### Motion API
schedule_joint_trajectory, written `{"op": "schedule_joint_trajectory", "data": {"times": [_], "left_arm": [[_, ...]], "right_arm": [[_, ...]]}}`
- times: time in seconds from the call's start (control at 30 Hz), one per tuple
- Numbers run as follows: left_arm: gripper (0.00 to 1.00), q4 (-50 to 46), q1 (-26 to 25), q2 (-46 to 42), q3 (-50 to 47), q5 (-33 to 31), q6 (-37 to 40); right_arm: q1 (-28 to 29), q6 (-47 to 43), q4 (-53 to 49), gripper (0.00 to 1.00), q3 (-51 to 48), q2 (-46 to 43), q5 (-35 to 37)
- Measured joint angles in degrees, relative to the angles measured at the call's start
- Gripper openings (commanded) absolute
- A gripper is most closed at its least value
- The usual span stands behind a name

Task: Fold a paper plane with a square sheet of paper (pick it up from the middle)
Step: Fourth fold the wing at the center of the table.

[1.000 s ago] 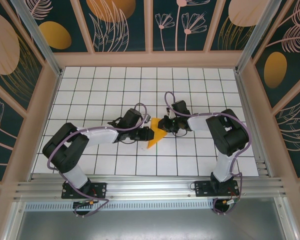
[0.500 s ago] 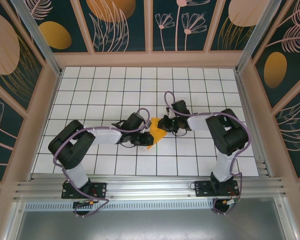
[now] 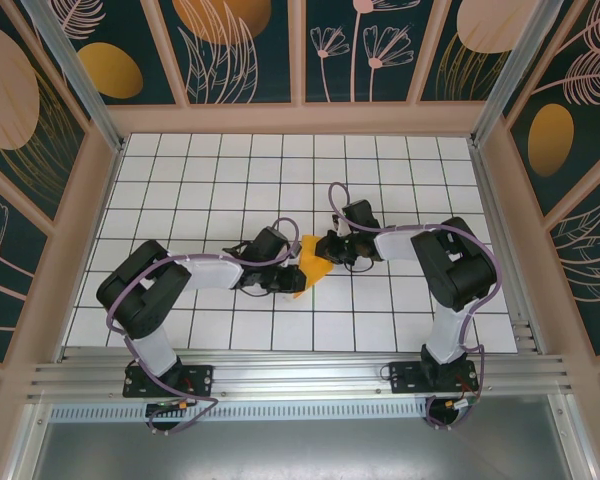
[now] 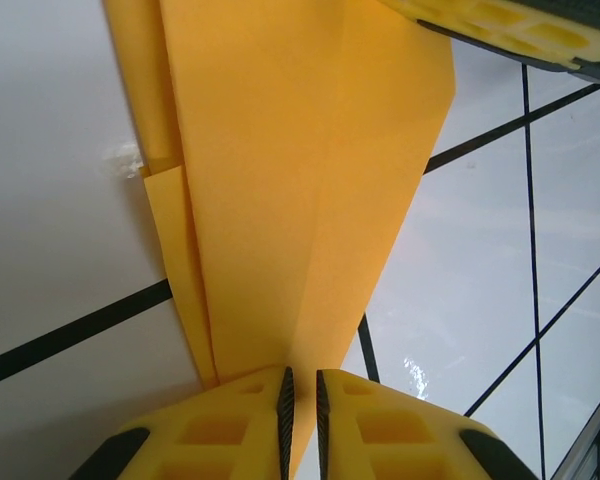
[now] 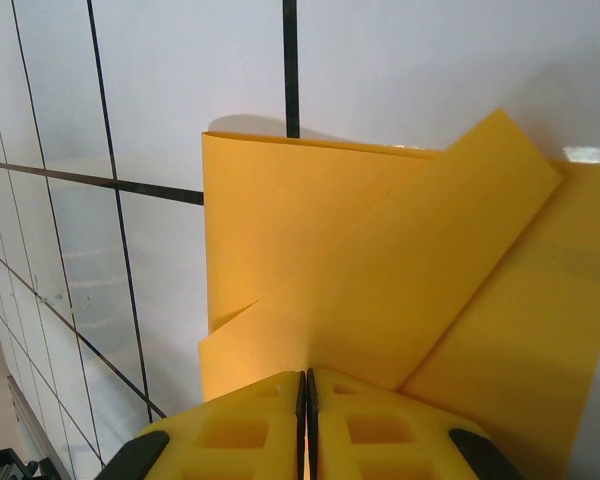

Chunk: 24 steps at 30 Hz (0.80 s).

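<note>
Both arms rise from the near edge of the table (image 3: 230, 170), elbows bent outward, forearms low and reaching inward to its middle; the left gripper (image 3: 286, 279) (image 4: 301, 378) has its jaws pinched nearly together on the near tip of the square sheet of paper (image 3: 313, 265) (image 4: 280, 180) (image 5: 380, 270); the sheet lies at the table's middle, orange-yellow, folded into a tapering wedge with overlapping flaps and sharp creases; on its far side the right gripper (image 3: 332, 249) (image 5: 306, 385) presses down on the folded flap, fingers pressed together
</note>
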Motion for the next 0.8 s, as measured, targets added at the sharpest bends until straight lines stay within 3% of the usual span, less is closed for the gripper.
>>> {"op": "schedule_joint_trajectory", "data": {"times": [0.47, 0.8], "left_arm": [[0.09, 4.1, 0.0, -1.0, -3.2, -0.4, -1.2], [0.08, 4.1, -0.1, -1.2, -3.2, -0.7, -1.5]], "right_arm": [[1.1, 0.0, -2.1, 0.11, 0.4, -1.7, 1.7], [6.4, 2.0, -2.9, 0.11, -1.2, -7.3, 3.2]]}}
